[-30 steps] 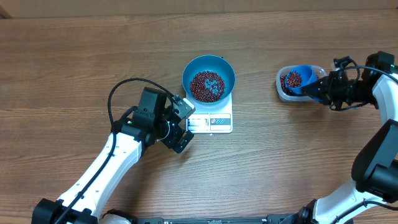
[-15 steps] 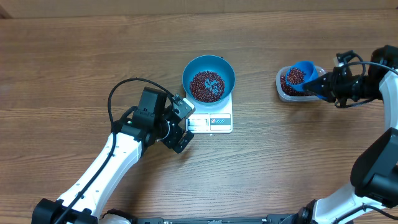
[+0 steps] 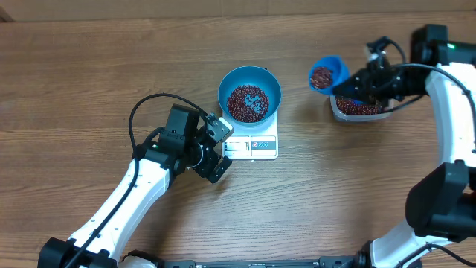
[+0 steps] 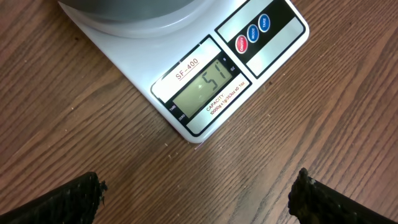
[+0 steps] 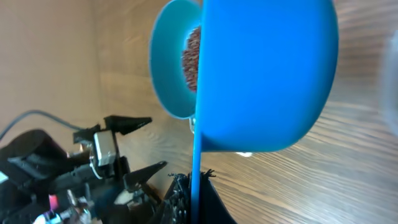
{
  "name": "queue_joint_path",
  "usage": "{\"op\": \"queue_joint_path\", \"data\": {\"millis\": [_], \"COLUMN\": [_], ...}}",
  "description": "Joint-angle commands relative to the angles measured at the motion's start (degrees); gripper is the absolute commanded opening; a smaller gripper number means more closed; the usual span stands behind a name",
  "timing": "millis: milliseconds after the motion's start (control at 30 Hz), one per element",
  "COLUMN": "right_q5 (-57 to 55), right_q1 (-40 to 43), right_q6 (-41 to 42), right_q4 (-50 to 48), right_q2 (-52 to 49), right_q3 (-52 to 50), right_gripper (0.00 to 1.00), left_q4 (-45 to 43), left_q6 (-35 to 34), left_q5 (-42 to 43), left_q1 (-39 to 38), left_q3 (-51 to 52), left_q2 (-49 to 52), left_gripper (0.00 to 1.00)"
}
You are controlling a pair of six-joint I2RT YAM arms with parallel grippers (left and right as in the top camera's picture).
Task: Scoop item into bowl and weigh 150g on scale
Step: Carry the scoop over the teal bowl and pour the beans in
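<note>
Done: beans (image 3: 247,103) in bowl (image 3: 249,77) on scale (image 3: 253,147); display (image 4: 205,84) read 51
My right gripper (image 3: 355,85): clenched on loaded scoop (image 3: 326,74)
My left gripper (image 3: 221,149): spread, empty
Left: more scoops, I judged

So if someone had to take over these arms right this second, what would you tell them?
Left gripper: open, empty, beside the scale, its camera looking at the display.
Right gripper: shut on the handle of the blue scoop, which is loaded with beans and sits between the clear tub and the bowl.
Done: the bowl is on the scale with a heap of beans in it; the display reads 51.
Left: tip this scoopful into the bowl, then probably more scoops from the tub until it shows 150.
</note>
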State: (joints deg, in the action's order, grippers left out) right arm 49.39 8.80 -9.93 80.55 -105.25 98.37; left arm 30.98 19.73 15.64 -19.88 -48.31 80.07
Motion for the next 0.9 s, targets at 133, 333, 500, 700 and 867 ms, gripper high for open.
{"op": "queue_joint_path", "data": {"millis": [133, 333, 500, 700, 867], "right_q5": [-5.01, -12.7, -20.72, -31.78, -40.92], "right_q1": [-10.08, -17.53, -22.93, -29.46, -33.66], "right_q6": [4.33, 10.25, 13.16, 15.15, 16.17], "right_q4": [-1.36, -5.35, -8.09, -10.78, -12.44], "right_q2": [2.4, 2.4, 2.4, 2.4, 2.4], "right_q3": [5.49, 6.01, 6.01, 6.01, 6.01], "right_gripper": [0.04, 0.04, 0.04, 0.04, 0.04], "left_q4": [-0.15, -0.15, -0.15, -0.15, -0.15], "left_q6": [0.44, 0.44, 0.44, 0.44, 0.44], "left_q5": [0.48, 0.48, 0.48, 0.48, 0.48], "left_q1": [-0.35, -0.35, -0.35, -0.35, -0.35], "left_q3": [0.33, 0.33, 0.33, 0.33, 0.33], "left_q2": [0.28, 0.28, 0.28, 0.28, 0.28], "left_gripper": [1.0, 1.0, 1.0, 1.0, 1.0]}}
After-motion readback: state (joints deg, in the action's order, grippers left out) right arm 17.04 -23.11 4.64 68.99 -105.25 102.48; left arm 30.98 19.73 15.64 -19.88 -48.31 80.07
